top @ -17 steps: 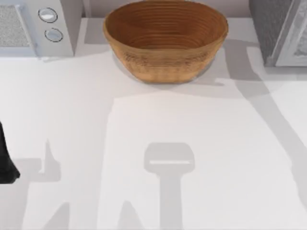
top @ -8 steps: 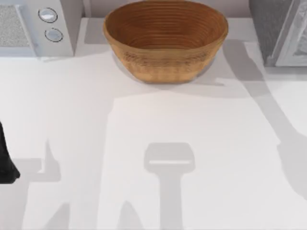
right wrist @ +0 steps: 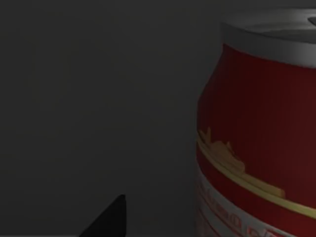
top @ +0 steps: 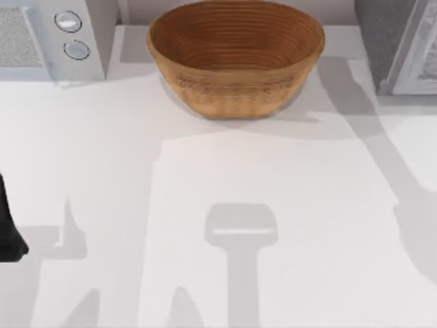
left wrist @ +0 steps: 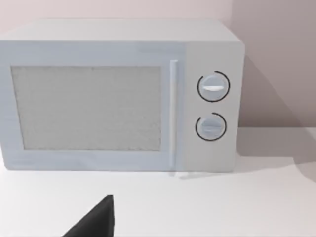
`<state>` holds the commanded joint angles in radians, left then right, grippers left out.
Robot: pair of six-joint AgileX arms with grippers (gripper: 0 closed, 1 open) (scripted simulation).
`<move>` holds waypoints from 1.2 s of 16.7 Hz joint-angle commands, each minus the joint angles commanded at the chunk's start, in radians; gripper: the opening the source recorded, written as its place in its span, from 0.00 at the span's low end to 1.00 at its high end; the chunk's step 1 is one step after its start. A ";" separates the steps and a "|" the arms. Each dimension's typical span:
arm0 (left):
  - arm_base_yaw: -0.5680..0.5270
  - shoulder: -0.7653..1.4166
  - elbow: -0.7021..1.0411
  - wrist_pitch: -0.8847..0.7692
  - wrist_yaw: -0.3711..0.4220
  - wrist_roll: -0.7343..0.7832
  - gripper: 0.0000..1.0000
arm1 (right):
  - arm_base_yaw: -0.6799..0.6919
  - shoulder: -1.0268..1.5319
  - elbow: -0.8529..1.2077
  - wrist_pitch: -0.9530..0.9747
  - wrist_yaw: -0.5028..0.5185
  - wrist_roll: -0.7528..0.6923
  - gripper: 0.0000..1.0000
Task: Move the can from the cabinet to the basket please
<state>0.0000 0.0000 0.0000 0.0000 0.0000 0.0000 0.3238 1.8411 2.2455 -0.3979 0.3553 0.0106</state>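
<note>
Red can (right wrist: pixel 256 133) close beside right jaws

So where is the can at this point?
The can stands upright in a dim enclosure, close up in the right wrist view, apparently inside the cabinet at the table's far right; the basket holds nothing.

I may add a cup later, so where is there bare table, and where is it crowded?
The table lies bare across the whole near span in front of the basket, between the left arm at the left edge and the right edge. The far edge is crowded: white microwave at left, basket in the middle, cabinet at right, with narrow gaps between.
</note>
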 joint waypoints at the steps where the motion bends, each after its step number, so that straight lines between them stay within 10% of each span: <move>1: 0.000 0.000 0.000 0.000 0.000 0.000 1.00 | 0.000 0.000 0.000 0.000 0.000 0.000 0.70; 10: 0.000 0.000 0.000 0.000 0.000 0.000 1.00 | 0.000 0.000 0.000 0.000 0.000 0.000 0.02; 20: 0.000 0.000 0.000 0.000 0.000 0.000 1.00 | 0.004 -0.004 -0.002 -0.003 0.003 0.001 0.00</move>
<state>0.0000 0.0000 0.0000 0.0000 0.0000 0.0000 0.3281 1.8373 2.2439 -0.4006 0.3579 0.0118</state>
